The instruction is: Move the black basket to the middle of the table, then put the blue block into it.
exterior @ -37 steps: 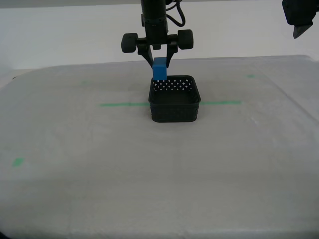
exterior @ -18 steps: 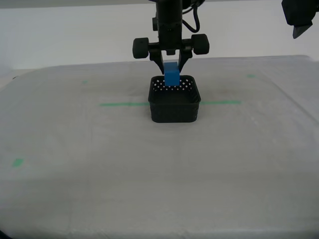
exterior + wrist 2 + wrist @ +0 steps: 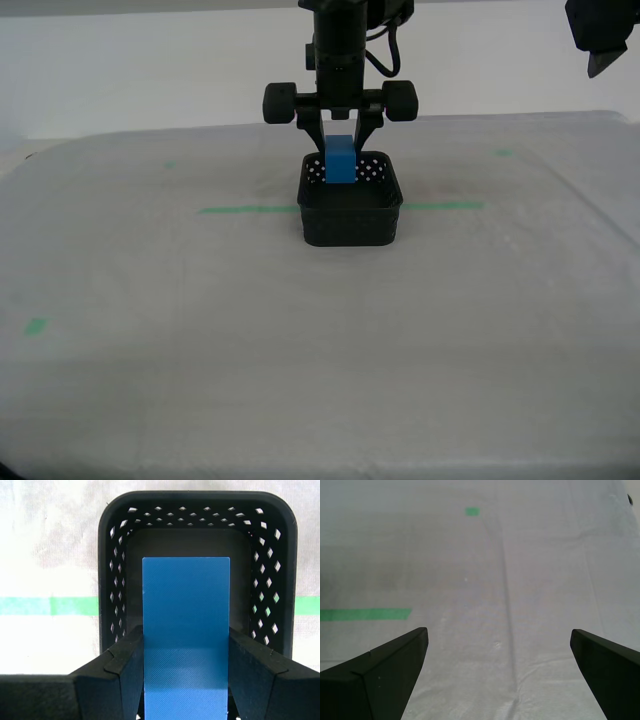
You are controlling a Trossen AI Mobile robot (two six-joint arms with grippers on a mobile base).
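The black basket (image 3: 350, 209) sits on the table (image 3: 200, 320) near its middle, across the green tape line (image 3: 250, 209). My second gripper (image 3: 340, 150) hangs straight above it, shut on the blue block (image 3: 340, 162), whose lower end reaches to about the basket's rim. In the second wrist view the blue block (image 3: 186, 630) stands clamped between the two black fingers (image 3: 125, 665), over the basket's (image 3: 200, 515) open inside. My first gripper (image 3: 497, 650) is open over bare table, holding nothing; an arm's tip (image 3: 600, 40) shows at the exterior view's top right.
A small green tape bit (image 3: 37, 325) lies near the exterior view's left edge, another (image 3: 503, 152) at the far right. The first wrist view shows a stretch of green tape (image 3: 365, 614) and a green tape bit (image 3: 472, 511).
My second gripper carried the blue block toward the exterior view's right until it was over the basket, then lowered it a little toward the basket's opening.
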